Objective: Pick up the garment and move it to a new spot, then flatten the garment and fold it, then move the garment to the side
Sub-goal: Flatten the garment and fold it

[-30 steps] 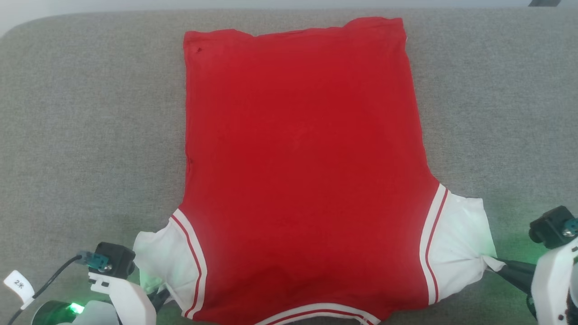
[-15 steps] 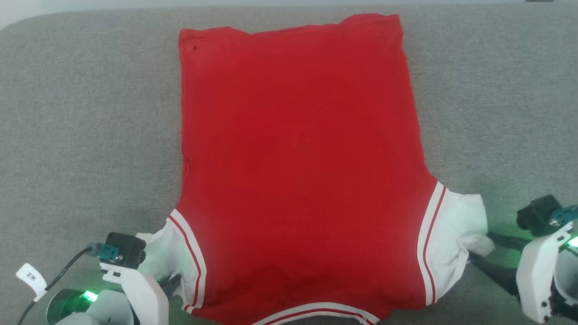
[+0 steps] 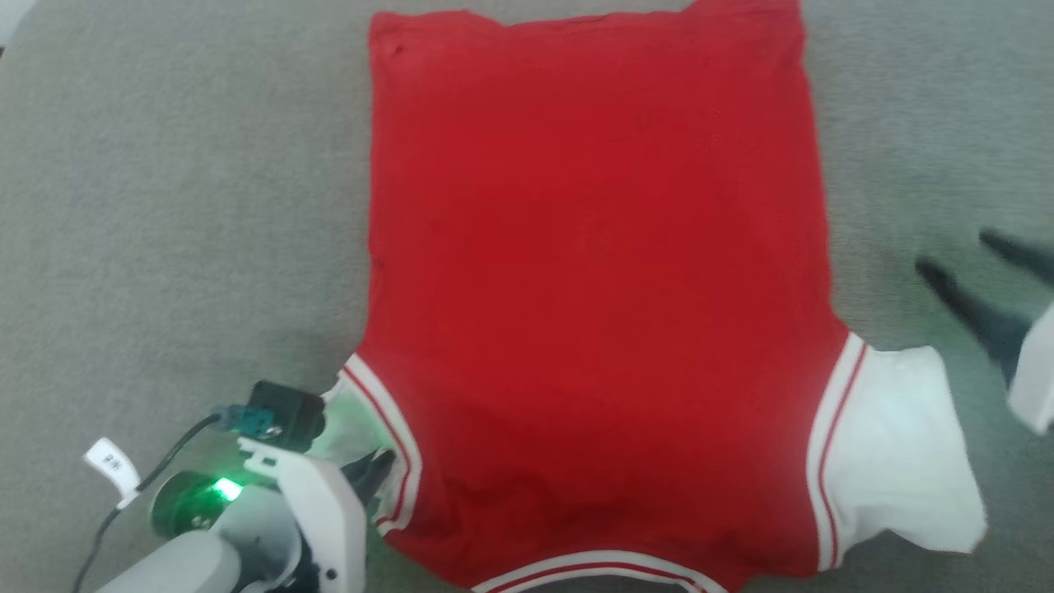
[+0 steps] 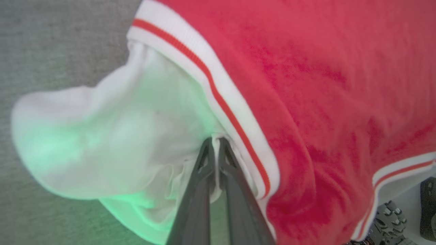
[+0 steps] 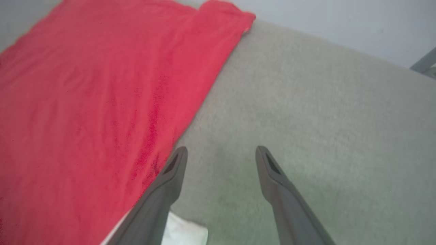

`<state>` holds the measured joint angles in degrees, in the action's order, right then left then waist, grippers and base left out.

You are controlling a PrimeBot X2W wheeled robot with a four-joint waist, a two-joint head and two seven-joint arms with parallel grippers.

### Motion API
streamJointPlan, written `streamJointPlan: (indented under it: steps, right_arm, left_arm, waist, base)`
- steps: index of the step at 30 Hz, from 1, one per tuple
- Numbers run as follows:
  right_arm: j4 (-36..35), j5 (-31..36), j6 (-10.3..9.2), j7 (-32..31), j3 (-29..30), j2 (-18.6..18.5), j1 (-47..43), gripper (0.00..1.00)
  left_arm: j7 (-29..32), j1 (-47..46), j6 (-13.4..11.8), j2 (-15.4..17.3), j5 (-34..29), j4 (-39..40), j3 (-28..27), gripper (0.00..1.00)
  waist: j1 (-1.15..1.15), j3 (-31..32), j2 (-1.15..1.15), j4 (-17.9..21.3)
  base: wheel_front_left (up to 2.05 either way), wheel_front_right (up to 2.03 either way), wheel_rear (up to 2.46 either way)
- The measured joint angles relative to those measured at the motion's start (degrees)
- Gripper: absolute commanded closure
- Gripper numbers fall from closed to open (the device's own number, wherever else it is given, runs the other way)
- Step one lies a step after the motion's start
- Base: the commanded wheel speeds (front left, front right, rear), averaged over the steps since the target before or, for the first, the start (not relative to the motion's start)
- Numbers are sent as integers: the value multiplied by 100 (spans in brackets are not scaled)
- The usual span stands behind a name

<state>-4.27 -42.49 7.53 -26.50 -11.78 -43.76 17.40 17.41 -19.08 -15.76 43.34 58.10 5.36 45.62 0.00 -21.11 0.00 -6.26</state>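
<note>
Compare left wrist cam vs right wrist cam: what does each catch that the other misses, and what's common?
Left wrist, not right wrist: the left gripper shut on the bunched white sleeve, right beside the striped trim.
Right wrist, not left wrist: the right gripper open, holding nothing; the far hem corner; a pale wall behind.
Both: the red garment lying on the grey surface.

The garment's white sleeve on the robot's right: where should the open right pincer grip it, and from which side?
Probably the outer cuff edge of the sleeve, approached from the robot's right over the grey surface. It lies flat and juts sideways from the red garment; the right pincer is open on that side.
</note>
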Motion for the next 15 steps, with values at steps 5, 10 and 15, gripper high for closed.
streamJointPlan:
  steps: [5,10,15]
  right_arm:
    - [293,327,1,-236,292,476,948,0]
    - [1101,602,0,-405,266,711,2097,0]
    - [2229,846,0,-648,137,776,3133,0]
  left_arm:
    - [16,-332,172,-327,-127,-124,137,100]
    - [13,-660,392,-690,-240,-325,286,100]
    - [-35,-928,602,-1036,-333,-548,423,100]
  waist:
    - [0,-169,0,-300]
    - [0,-354,0,-694]
    - [0,-558,0,-1123]
  base:
    - [0,0,0]
    - [0,0,0]
    - [0,0,0]
